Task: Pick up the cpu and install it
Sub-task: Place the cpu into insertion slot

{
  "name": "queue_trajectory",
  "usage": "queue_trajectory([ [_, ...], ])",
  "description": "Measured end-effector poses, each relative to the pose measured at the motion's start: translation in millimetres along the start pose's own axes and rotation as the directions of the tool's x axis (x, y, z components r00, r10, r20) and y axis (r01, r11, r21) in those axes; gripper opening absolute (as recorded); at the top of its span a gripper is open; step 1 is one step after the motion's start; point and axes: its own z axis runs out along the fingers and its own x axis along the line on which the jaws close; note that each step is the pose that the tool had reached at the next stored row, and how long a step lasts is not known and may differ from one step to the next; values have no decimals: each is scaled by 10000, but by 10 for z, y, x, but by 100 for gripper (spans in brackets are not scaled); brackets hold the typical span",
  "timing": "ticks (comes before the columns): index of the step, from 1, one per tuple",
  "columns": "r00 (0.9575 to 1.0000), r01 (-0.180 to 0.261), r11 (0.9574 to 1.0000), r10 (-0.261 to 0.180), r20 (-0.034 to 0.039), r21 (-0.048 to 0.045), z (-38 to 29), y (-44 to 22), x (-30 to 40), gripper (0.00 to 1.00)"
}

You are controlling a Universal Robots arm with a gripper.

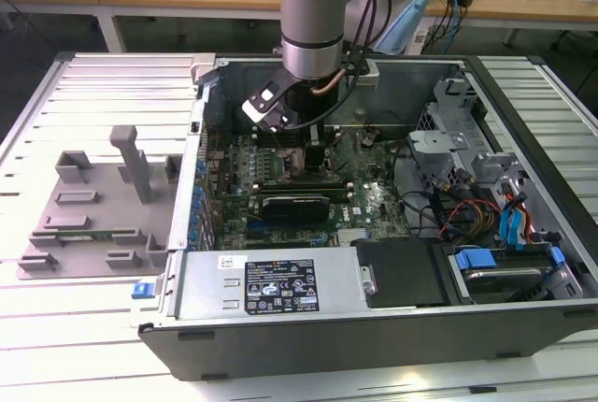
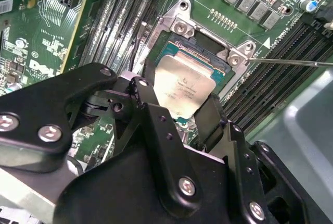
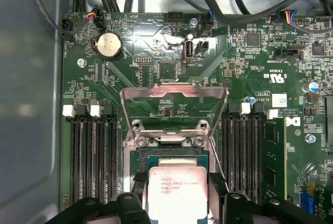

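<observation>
Your arm (image 1: 318,9) reaches straight down into an open computer case (image 1: 523,93) that lies on its side on a white ribbed tabletop (image 1: 103,84). On the exterior view's left, a grey plastic fixture tray (image 1: 84,215) sits beside the case. A black-and-white label (image 1: 280,285) with small print faces up on the metal box along the near edge of the case. In the second wrist view, your claw (image 2: 177,99) is narrowed around the cpu (image 2: 182,86), with a black finger against each of two opposite edges. The cpu is a flat square chip with a silvery top that carries faint grey lettering. It is directly over the socket (image 2: 200,52) on the green motherboard (image 3: 239,78), with its green edge showing against the socket's inner rim. You cannot tell whether it is fully seated or just above the contacts. In the first wrist view, the silver load plate (image 3: 174,99) stands swung open beyond the socket. Black memory slots (image 3: 91,156) run along both sides of the socket. A round coin cell battery (image 3: 110,44) and a small white sticker (image 3: 278,100) sit on the board, which also carries white printed lettering. A thin metal lever (image 2: 291,62) juts out sideways from the socket corner.
</observation>
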Motion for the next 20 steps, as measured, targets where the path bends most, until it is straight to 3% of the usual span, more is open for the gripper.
queue_trajectory([
  [5,10000,14,10000,-14,0,0,55,-5,1,55],
  [20,9999,132,9999,-132,-6,-1,107,-9,22,55],
])
